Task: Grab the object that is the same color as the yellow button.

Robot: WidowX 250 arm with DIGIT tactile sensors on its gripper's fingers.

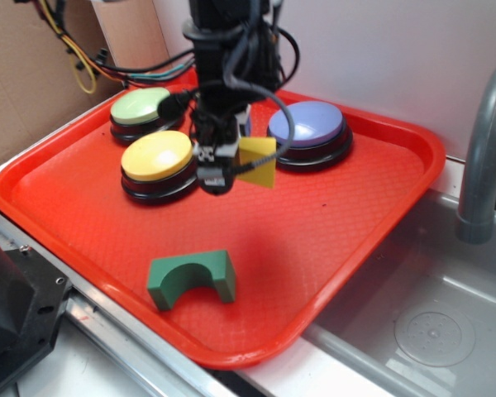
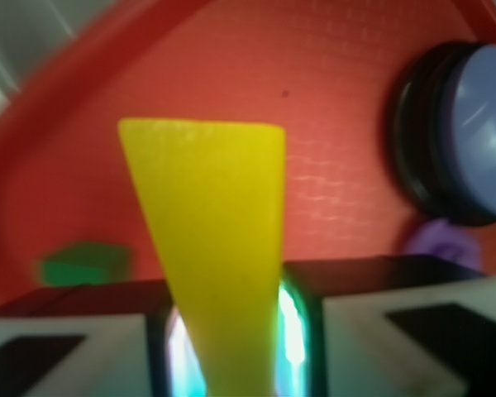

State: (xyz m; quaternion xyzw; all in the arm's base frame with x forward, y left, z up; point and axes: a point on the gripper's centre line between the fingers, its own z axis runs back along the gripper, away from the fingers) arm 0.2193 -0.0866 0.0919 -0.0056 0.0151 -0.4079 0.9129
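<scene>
Above tray (image 1: 380,223), wedge (image 1: 259,163) thin-end-in-tool (image 1: 217,157)

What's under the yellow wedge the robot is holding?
Only bare red tray shows beneath the yellow wedge, which the hand holds up above it. The wedge covers a patch of tray in the wrist view.
</scene>
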